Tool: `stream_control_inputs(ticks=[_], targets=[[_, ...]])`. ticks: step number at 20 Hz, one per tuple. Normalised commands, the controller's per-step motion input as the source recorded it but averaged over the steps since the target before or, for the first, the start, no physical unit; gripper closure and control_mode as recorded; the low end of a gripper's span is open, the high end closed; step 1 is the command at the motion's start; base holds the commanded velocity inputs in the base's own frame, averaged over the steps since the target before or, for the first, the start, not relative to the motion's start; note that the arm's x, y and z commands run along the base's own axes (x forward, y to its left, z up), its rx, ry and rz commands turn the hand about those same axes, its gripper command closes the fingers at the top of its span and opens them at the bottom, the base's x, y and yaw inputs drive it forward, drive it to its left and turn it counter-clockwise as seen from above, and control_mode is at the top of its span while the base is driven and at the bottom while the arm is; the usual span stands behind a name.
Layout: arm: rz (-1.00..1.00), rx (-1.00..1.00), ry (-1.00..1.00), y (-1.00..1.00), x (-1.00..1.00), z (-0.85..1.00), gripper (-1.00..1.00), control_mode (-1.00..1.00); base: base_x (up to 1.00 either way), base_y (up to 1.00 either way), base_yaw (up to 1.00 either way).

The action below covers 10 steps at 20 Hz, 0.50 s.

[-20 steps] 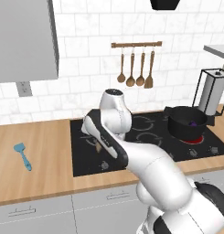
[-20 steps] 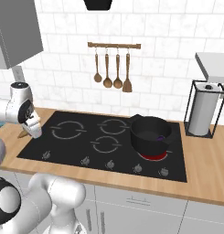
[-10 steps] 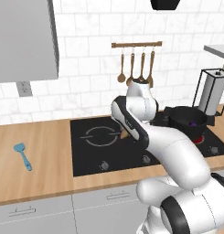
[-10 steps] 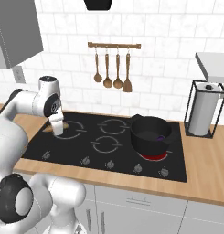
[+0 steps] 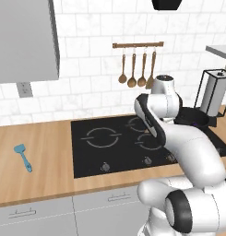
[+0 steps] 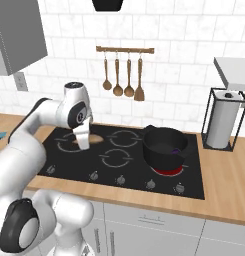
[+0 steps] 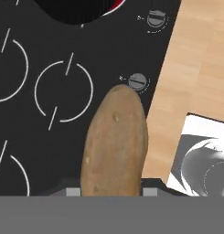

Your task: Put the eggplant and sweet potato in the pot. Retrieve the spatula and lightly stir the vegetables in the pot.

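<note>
Tool (image 6: 84,142) clamped on matte orange-brown sweet potato (image 6: 94,138), held over black glass hob (image 6: 59,162). Round black pot (image 6: 165,145) at 3 o'clock from it, glossy purple eggplant (image 6: 176,148) inside. Light-blue spatula (image 5: 23,156) on wooden worktop (image 5: 40,179).

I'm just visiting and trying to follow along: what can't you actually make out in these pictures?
- Gripper fingertips: hand view, hidden behind the sweet potato.
- Pot: cut off at the hand view's top; in the left base view the arm covers most of it.
- Eggplant: right base view, just a small purple speck.
</note>
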Motion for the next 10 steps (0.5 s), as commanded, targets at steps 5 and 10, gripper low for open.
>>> stream_control_inputs(ticks=[5,10], targets=[[-0.28,-0.08,0.0,-1.0,0.38,0.25,1.0,-1.0,0.0,0.0,0.0],[-0.23,-0.04,0.01,-1.0,0.45,0.17,1.0,-1.0,0.0,0.0,0.0]])
